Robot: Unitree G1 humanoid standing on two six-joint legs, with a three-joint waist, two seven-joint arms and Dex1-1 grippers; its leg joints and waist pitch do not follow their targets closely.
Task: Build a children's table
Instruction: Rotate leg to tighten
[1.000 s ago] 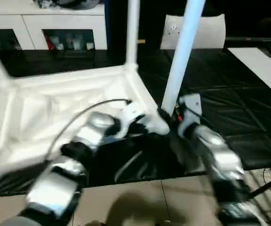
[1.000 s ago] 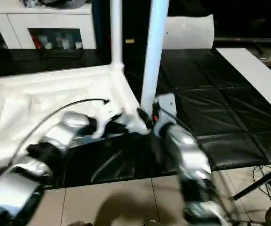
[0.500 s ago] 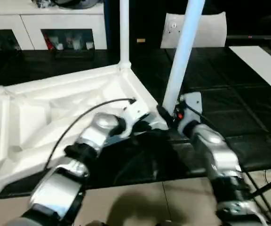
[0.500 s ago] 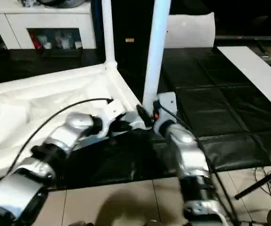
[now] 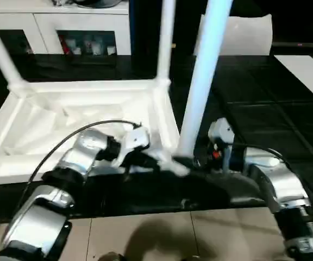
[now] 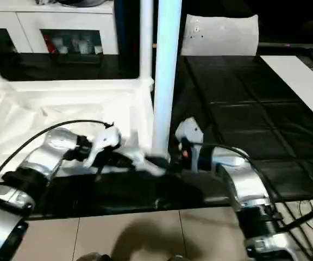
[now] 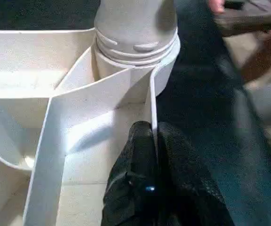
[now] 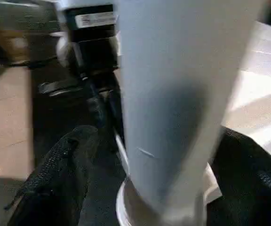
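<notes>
The white table top (image 5: 86, 109) lies upside down on the black mat, ribbed underside up. Three legs stand in its corner sockets: far left (image 5: 1, 54), far right (image 5: 165, 43) and the near right leg (image 5: 202, 81). My left gripper (image 5: 151, 159) is at the near right corner, shut on a thin wall of the table top (image 7: 150, 108) just beside that leg's socket (image 7: 135, 52). My right gripper (image 5: 192, 161) is at the base of the near right leg (image 8: 173, 94). It straddles the leg open, and one finger (image 8: 65, 174) stands a little apart from it.
A black padded mat (image 5: 265, 119) covers the work area, and tiled floor (image 5: 145, 239) begins at its near edge. White cabinets (image 5: 64, 22) stand at the back. A flat whitish piece (image 5: 238, 32) leans at the back right, and a white strip (image 5: 308, 70) lies on the right.
The table top has swung round, so its far edge now runs level across the view. My right forearm has dropped and now reaches the leg's base from the right. Left gripper stays on the corner.
</notes>
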